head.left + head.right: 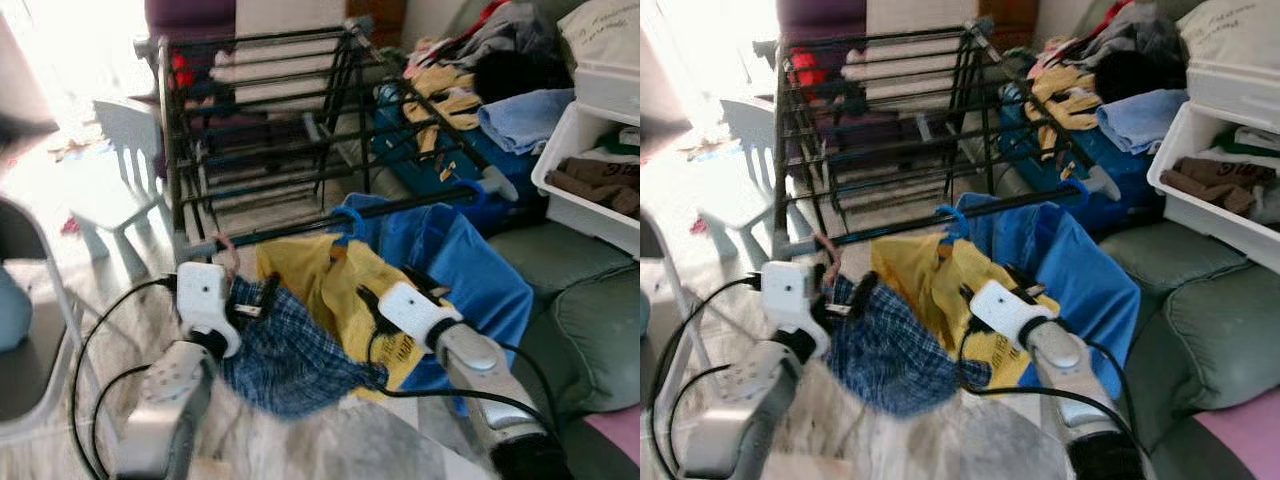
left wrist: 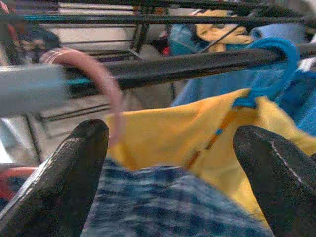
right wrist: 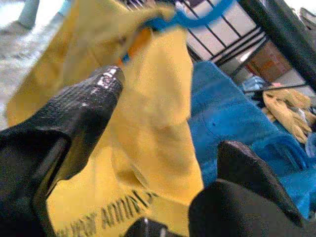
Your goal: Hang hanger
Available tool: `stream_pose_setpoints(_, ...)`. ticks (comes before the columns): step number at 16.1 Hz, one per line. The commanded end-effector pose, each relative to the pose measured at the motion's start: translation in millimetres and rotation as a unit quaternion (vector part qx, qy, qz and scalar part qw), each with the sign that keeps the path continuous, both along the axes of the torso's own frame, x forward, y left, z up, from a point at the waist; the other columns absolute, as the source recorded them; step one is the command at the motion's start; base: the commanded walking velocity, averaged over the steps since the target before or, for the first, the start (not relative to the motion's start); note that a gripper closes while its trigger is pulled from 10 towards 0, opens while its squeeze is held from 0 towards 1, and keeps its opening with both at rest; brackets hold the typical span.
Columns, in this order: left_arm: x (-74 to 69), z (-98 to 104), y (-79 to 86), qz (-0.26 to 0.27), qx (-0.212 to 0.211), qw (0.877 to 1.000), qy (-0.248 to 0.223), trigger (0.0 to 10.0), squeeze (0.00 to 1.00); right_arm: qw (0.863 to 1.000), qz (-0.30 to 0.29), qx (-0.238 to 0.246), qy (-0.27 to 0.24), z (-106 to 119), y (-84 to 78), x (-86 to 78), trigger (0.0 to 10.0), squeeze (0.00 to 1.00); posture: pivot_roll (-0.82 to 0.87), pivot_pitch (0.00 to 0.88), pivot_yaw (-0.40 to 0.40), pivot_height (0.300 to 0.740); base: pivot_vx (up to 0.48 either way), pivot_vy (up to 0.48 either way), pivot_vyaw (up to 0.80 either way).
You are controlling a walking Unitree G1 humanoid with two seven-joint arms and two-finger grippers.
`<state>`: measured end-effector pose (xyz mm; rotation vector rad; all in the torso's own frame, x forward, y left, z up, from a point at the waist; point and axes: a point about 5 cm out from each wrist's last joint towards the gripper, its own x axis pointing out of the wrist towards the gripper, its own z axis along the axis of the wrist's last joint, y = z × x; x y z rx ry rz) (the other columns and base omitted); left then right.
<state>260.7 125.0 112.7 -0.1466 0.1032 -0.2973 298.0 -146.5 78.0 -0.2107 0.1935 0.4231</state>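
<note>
Rack: the black drying rack (image 1: 290, 130) fills the 12 o'clock part of the head views, and its front rail (image 1: 340, 218) runs from 9 toward 2 o'clock across the middle.
Pink hanger: its hook (image 2: 101, 81) is looped over the front rail near the rail's grey end cap (image 2: 29, 89), so the hanger seems already seated; it carries the blue checked shirt (image 1: 290, 350), which hangs at about 6 o'clock under the rail.
Blue hanger: its hook (image 2: 276, 64) sits on the same rail further toward 2 o'clock and holds the yellow shirt (image 1: 330, 290); a blue garment (image 1: 470, 270) hangs beyond it at 3 o'clock.
Left gripper: the left gripper (image 2: 173, 173) sits just below the rail at 8 o'clock in the head views, its fingers (image 2: 64, 182) spread wide on either side of the checked shirt's collar and closed on nothing, probably so the cloth can drop free.
Right gripper: the right gripper (image 3: 168, 148) is at about 5 o'clock, its fingers (image 3: 74, 118) apart against the yellow shirt, seemingly to keep that shirt aside from the new one.
Stage: the hang looks nearly done; backing both arms off without snagging cloth is what remains.
Surroundings: a green sofa (image 1: 570, 300) at 4 o'clock, a white bin (image 1: 590, 170) at 2 o'clock, a pale chair (image 1: 120, 180) at 9 o'clock.
</note>
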Motion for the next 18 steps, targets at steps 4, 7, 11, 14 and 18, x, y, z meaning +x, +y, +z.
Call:
stream_pose_setpoints(4,-4.2,-1.7,-1.1,-0.017,0.006,1.0,0.007,10.0,0.0,0.999,-0.021,-0.033,-0.032,6.3,-7.0,5.4,10.0,0.0,-0.08,0.0,0.012,0.74,0.073,0.095,0.0)
stream_pose_setpoints(7,-4.2,-2.1,-2.7,-0.022,0.006,1.0,0.008,10.0,0.0,0.998,-0.019,-0.053,-0.031,5.2,-14.0,6.9,10.0,0.0,-0.08,0.0,0.015,0.74,0.0,0.0,0.0)
stream_pose_setpoints(11,-5.5,-3.6,-3.7,-0.032,0.009,0.999,0.016,10.0,0.0,0.994,-0.038,-0.097,-0.02,1.1,-31.5,12.3,10.0,0.0,-0.08,0.0,0.013,0.74,0.0,0.0,0.0)
stream_pose_setpoints(14,-7.1,-3.8,-4.0,-0.038,0.014,0.999,0.02,10.0,0.0,0.993,-0.039,-0.111,-0.016,2.3,-46.0,18.4,10.0,0.0,-0.07,0.0,0.017,0.74,0.0,0.0,0.0)
stream_pose_setpoints(18,-10.5,-1.4,0.8,-0.048,0.018,0.998,0.024,10.0,0.0,0.995,0.019,-0.098,0.013,2.7,-47.8,33.4,10.0,0.0,-0.05,0.0,0.042,0.74,0.0,0.0,0.0)
